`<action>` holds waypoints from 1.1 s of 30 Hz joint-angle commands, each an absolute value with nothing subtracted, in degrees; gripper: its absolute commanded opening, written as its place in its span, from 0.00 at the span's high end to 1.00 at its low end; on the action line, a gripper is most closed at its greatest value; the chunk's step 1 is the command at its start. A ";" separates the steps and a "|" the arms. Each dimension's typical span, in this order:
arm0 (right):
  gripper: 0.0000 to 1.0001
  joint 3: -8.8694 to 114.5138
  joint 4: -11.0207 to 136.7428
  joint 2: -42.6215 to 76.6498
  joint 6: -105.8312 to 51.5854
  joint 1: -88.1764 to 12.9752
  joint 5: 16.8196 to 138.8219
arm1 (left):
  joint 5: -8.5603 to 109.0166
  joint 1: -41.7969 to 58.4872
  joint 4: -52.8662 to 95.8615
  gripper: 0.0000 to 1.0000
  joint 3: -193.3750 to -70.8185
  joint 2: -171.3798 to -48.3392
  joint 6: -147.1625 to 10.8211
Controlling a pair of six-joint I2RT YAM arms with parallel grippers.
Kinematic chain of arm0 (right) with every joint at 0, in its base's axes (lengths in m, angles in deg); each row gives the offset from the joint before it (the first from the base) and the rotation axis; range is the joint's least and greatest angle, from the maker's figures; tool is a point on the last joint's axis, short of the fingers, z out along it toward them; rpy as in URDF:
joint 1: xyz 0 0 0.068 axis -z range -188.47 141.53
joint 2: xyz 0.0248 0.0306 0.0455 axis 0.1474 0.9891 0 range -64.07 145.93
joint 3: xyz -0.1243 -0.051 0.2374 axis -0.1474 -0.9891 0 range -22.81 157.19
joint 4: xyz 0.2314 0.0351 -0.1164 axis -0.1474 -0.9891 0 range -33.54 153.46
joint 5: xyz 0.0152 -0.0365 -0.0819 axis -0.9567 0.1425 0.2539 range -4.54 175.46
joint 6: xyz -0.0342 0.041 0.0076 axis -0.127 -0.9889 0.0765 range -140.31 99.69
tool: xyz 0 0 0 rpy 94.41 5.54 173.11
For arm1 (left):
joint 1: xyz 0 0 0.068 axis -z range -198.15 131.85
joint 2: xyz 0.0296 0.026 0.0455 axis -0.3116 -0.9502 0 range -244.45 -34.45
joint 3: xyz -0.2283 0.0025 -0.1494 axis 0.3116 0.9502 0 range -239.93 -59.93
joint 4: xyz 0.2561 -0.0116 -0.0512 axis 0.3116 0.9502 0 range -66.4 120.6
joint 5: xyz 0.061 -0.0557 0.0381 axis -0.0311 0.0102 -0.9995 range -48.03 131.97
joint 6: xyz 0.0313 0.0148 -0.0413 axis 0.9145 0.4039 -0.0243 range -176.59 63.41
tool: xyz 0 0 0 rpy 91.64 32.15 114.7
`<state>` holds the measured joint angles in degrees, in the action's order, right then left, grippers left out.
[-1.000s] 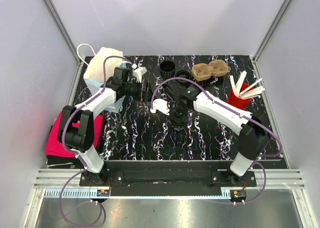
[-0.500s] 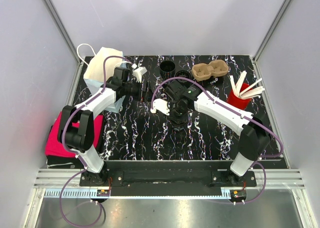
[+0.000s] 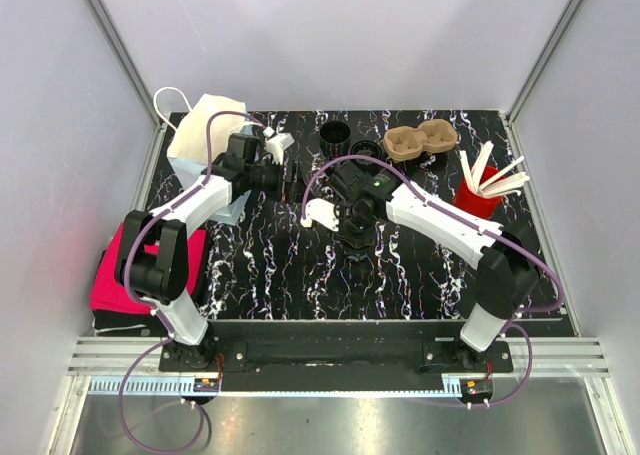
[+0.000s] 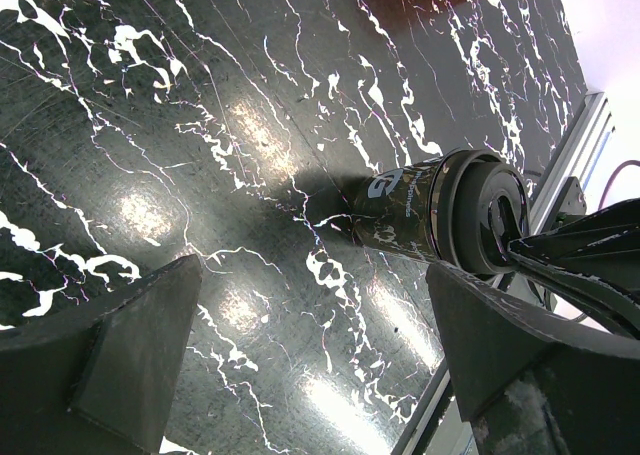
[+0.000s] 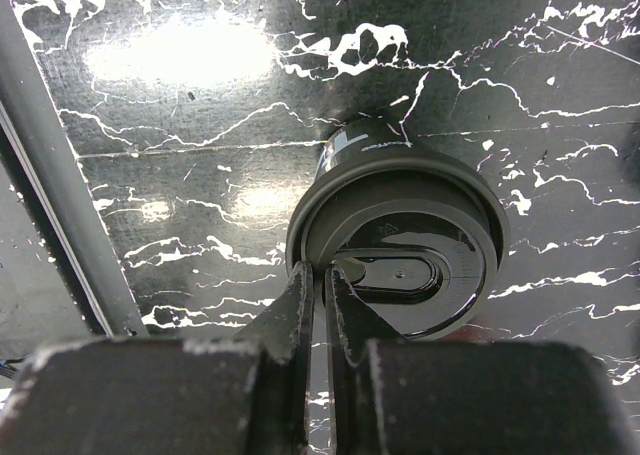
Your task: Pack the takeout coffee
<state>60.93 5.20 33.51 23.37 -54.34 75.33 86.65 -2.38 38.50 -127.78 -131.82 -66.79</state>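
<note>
Counter [image 3: 260, 265] with a black marble pattern carried all the things of the task. At its far left corner stood the white bag [image 3: 200, 125], probably the place where the order must go at the end. The left end effector [image 3: 274, 147] hung just beside this bag with its jaws fully apart and nothing between them. Its wrist camera looked across the counter toward the cup, so I judge it was waiting, maybe ready to hold the bag open.

At the far edge lay the cardboard carrier [image 3: 421, 140], with both pockets unfilled as far as I could see, and near it an open black cup [image 3: 335, 133]. At the right side a red cup [image 3: 478, 201] held pale sticks.

The coffee cup [image 4: 400, 210] stood upright near the middle of the counter, well apart from the carrier and from the bag. The right end effector [image 5: 318, 293] was placed above it, and its jaws were fully together, pressing down on the lid [image 5: 400, 240] near its rim. Such a push near the edge made sense to me, because the rim is the part to be pressed down onto the cup from the top. Whether the lid sat firmly, I could not tell.
</note>
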 commanded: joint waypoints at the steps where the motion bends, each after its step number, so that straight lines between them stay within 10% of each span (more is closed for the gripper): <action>1: 1.00 60.51 5.10 33.93 23.37 -55.06 75.44 | 87.76 -2.51 35.91 0.01 -127.51 -131.66 -67.05; 11: 0.96 59.98 5.53 34.28 23.55 -55.06 75.97 | 87.84 -2.51 35.91 0.01 -127.43 -131.84 -67.05; 18: 0.69 60.94 6.41 33.32 23.64 -55.14 77.11 | 87.85 -2.60 35.91 0.01 -127.43 -131.84 -67.05; 33: 0.46 66.48 4.57 25.94 23.29 -55.06 78.34 | 88.28 -1.81 35.82 0.01 -127.60 -132.27 -66.88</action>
<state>62.59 5.09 30.67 23.42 -54.45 77.45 86.70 -2.36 38.50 -127.76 -131.82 -66.81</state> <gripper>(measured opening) 0.514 0.987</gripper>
